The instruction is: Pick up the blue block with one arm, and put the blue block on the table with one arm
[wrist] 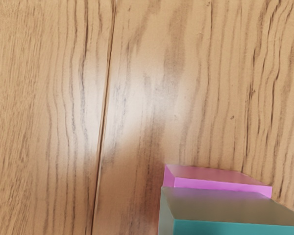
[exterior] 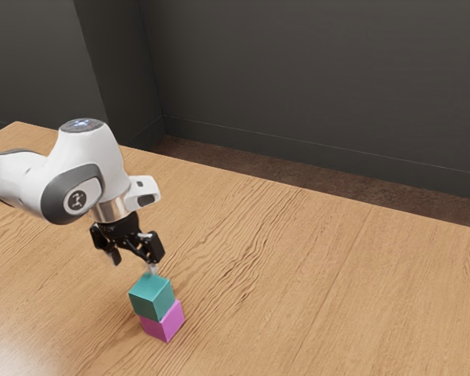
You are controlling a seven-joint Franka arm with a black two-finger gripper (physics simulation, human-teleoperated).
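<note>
My gripper (exterior: 134,264) is open in the exterior view, its two fingers spread with nothing between them. Close below, one fingertip appears near the top of the blue block (exterior: 151,297), which looks teal; whether they touch I cannot tell. That block rests on a pink block (exterior: 165,322), slightly offset from it. In the wrist view, the blue block (wrist: 230,206) is at the lower right, partly cut off by the edge, with part of the pink block (wrist: 210,177) visible beneath it.
Both blocks stand on a wooden table (exterior: 298,274), whose far edge runs across the exterior view. Dark grey walls (exterior: 313,78) rise beyond it.
</note>
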